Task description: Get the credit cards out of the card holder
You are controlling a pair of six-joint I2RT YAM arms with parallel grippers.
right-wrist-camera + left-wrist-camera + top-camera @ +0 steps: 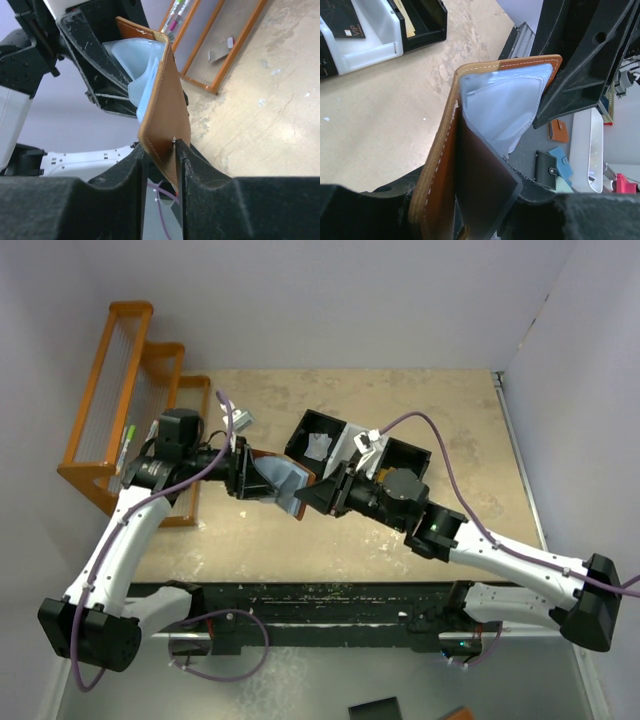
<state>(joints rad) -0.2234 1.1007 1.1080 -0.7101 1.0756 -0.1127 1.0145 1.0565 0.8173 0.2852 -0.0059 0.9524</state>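
Note:
The brown card holder (278, 480) hangs open in the air between both arms, pale blue lining (505, 105) showing. My left gripper (243, 472) is shut on one end of it (445, 150). A dark flat card (485, 175) stands inside it, close to those jaws. My right gripper (318, 497) is shut on the other flap (167, 110), whose corner sits between the fingers (162, 155). Its black finger (575, 65) presses the lining. A black credit card (342, 17) and a gold-orange one (407, 22) lie in the tray.
The black-and-white three-compartment tray (350, 445) stands just behind the grippers, with a white paper scrap (320, 447) in its left compartment. An orange stepped rack (130, 400) takes up the far left of the table. Grey walls close in both sides.

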